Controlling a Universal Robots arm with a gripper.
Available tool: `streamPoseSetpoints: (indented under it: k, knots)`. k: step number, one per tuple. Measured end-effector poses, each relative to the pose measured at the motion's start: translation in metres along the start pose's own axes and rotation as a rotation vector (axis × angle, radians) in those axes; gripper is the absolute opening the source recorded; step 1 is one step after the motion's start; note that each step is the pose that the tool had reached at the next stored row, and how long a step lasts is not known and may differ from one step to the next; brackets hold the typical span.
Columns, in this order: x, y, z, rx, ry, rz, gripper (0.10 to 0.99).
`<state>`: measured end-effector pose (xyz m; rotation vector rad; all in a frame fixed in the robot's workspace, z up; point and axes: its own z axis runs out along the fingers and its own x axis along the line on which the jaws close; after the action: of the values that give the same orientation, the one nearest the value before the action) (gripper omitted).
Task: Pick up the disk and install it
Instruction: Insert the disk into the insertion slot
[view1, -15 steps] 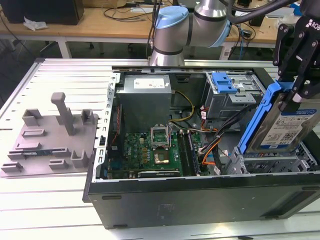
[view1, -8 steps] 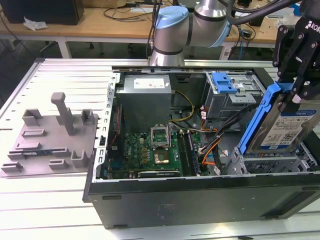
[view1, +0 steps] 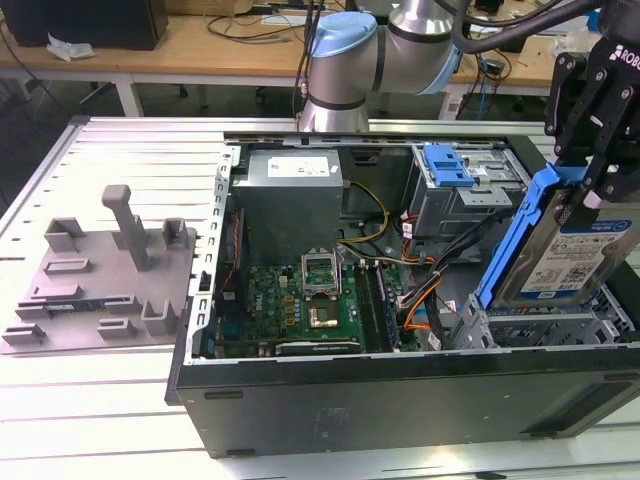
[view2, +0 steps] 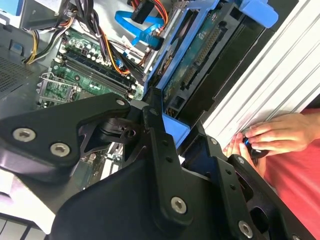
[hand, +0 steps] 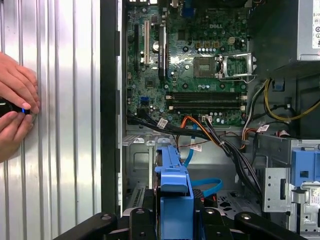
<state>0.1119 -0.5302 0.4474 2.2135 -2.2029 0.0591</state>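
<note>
Exterior view, from its left to its right:
- Grey moulded plastic fixture (view1: 100, 270) lies on the ribbed silver metal table (view1: 60, 410), just beside the case.
- Open black computer case (view1: 400, 405) lies on its side, interior facing up.
- Inside the case: large grey power supply box (view1: 290, 185), with the green motherboard (view1: 300, 300) next to it.
- Further right: grey metal drive cage with blue plastic latch (view1: 450, 180).
- Far right: the disk (view1: 575, 250), a flat silver drive with a blue-and-white label in a bright blue carrier, is tilted steeply on edge over the bay at that end of the case. Contact between its lower edge and the bay frame cannot be made out.
- Black gripper (view1: 592, 188) is clamped on the disk's upper end, at the blue carrier.

Both wrist views: a person's hands (hand: 15, 112) rest on the ribbed table outside the case wall, holding a small dark object.
</note>
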Motion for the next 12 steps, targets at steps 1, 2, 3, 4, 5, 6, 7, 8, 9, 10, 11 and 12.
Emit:
streamPoseSetpoints:
  k: [1,2,3,4,5,6,7,8,9,10,11,12]
  knots:
    - [0.0002,-0.0001,-0.0036,0.000,-0.0003,0.000,0.369]
    - [0.0002,-0.0002,-0.0087,0.000,0.0006,0.000,0.369]
    - [0.0003,-0.0002,-0.0109,0.000,0.0004,0.000,0.369]
    - [0.0004,-0.0001,-0.0126,0.000,0.0005,0.000,0.369]
    - [0.0005,-0.0001,-0.0132,0.000,0.0004,0.000,0.369]
    - [0.0004,-0.0002,-0.0140,0.000,0.0008,0.000,0.369]
    - [0.0004,-0.0002,-0.0146,0.000,0.0007,0.000,0.369]
    - [0.0005,-0.0002,-0.0150,0.000,0.0006,0.001,0.369]
    - [0.0005,-0.0002,-0.0155,0.000,0.0006,0.001,0.369]
    - [0.0005,-0.0002,-0.0162,0.000,0.0008,0.002,0.369]
    - [0.0005,-0.0002,-0.0163,0.000,0.0006,0.005,0.369]
    - [0.0006,-0.0001,-0.0164,0.000,0.0008,0.008,0.369]
